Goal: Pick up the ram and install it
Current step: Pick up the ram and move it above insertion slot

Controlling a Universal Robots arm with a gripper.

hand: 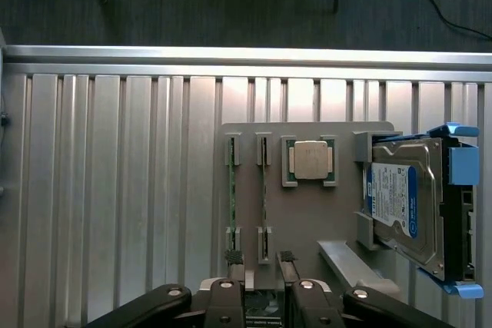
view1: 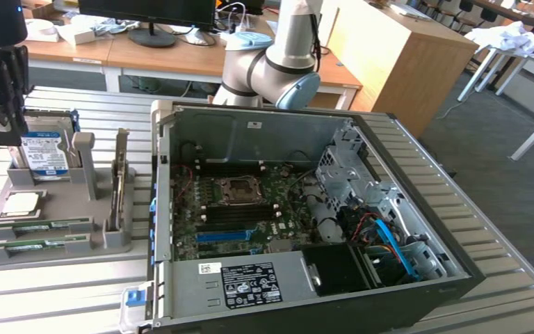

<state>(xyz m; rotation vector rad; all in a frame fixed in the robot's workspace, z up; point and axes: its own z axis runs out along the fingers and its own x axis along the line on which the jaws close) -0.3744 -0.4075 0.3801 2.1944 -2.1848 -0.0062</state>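
In the upper left of the exterior view our gripper (view1: 7,129) hangs above the grey tray (view1: 26,259), well clear of everything in it. In the wrist view the gripper (hand: 260,260) has its two fingers (hand: 233,257) parted by a modest gap, and they hold nothing.

The ram (hand: 263,197) lies flat on edge in its tray slot, between the CPU (hand: 310,160) and a second stick (hand: 231,197) that sits parallel just beside it. The gap between the fingers lines up with the ram's near end.

In the exterior view we find the ram (view1: 39,226) at lower left, just below the CPU (view1: 21,203), with the second stick (view1: 35,243) below that. A hard drive (view1: 44,153) stands in the tray's upper part.

The open case (view1: 248,139) fills the middle of that frame on the slatted table (view1: 53,299), a blue slot (view1: 225,235) on its board.
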